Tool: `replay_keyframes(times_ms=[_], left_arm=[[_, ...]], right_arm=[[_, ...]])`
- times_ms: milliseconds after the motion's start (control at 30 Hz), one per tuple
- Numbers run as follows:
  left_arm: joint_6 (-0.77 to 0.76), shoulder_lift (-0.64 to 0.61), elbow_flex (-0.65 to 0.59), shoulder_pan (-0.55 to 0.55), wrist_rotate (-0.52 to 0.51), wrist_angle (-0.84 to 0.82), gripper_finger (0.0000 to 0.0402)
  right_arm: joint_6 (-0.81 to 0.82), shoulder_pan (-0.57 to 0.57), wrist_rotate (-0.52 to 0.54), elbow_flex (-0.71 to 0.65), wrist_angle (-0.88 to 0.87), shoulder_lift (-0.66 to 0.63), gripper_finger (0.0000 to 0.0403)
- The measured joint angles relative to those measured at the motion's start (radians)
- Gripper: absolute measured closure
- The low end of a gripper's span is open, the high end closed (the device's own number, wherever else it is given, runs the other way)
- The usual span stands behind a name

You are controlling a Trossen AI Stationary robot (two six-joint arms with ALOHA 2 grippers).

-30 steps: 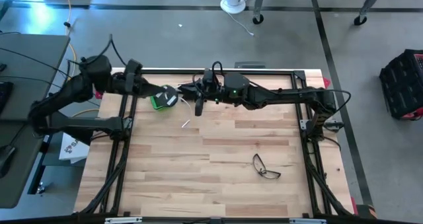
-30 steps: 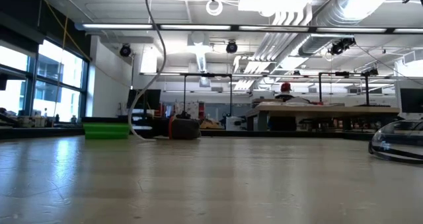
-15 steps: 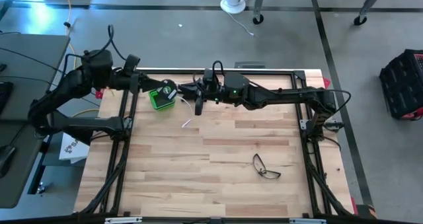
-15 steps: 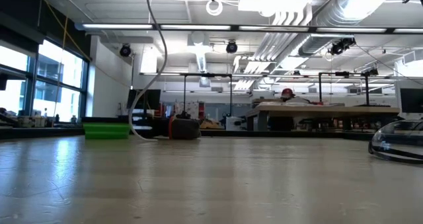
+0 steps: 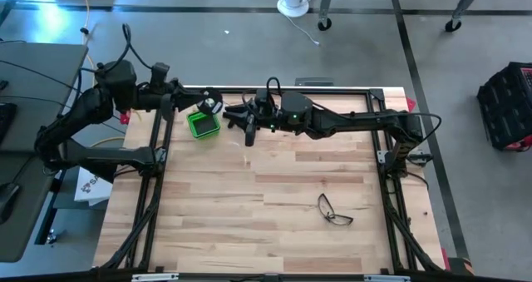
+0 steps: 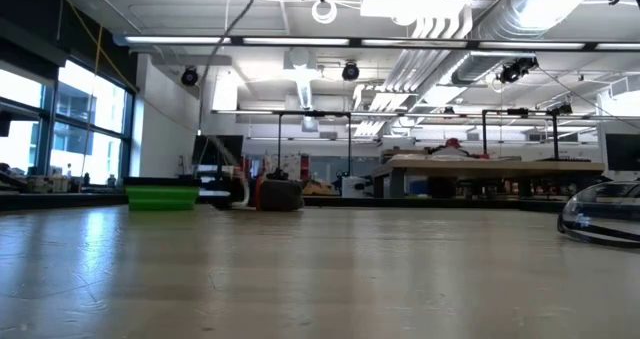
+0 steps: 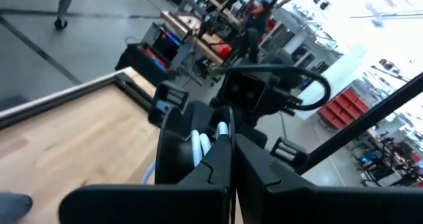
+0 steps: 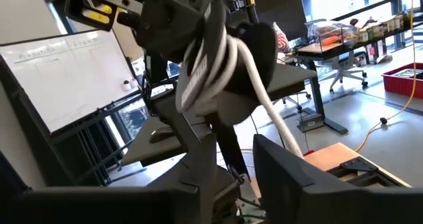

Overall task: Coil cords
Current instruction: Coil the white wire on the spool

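My left gripper (image 5: 208,106) is over the table's far left, above a green box (image 5: 202,124), shut on the small black reel (image 8: 254,49) with the white cord (image 8: 205,59) wound on it. My right gripper (image 5: 241,116) points level at it from the right, fingers (image 8: 198,178) apart. A free length of cord (image 8: 268,105) runs down from the reel past one right finger (image 8: 284,164); I cannot tell whether it touches. In the left wrist view the coils (image 7: 200,147) sit just beyond my left gripper (image 7: 231,168). My left gripper has the reel (image 7: 173,141) at its shut fingertips, coming level from the table's left. The reel is lifted clear of the table, its coils of cord (image 8: 198,72) wrapped around it and a free length hanging below. The fingers hide the exact place of contact.
A pair of glasses (image 5: 335,210) lies on the wood near the right front, also showing in the low view as glasses (image 6: 600,214). The green box (image 6: 160,196) stands at the far left. Black frame rails (image 5: 332,91) run along the table's far edge and sides.
My left gripper has drawn back toward the table's far left corner with the reel and rolled about its own axis. The cord's loose end, which lay on the wood below the grippers, has left that spot, and the hanging loop has shortened.
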Motion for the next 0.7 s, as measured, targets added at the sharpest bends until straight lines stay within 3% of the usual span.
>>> replay_keyframes(times_ms=[267, 500, 700], left_arm=[[0.102, -0.001, 0.000, 0.000, 0.004, 0.005, 0.0401], [0.196, -0.005, 0.000, 0.000, -0.009, 0.005, 0.0401], [0.233, -0.024, 0.025, 0.000, -0.072, -0.004, 0.0401]], right_arm=[[-0.001, 0.000, -0.004, 0.000, 0.002, 0.000, 0.0305], [0.044, 0.012, -0.079, 0.000, 0.002, -0.004, 0.0303], [-0.066, 0.047, -0.082, 0.000, -0.039, -0.054, 0.0274]])
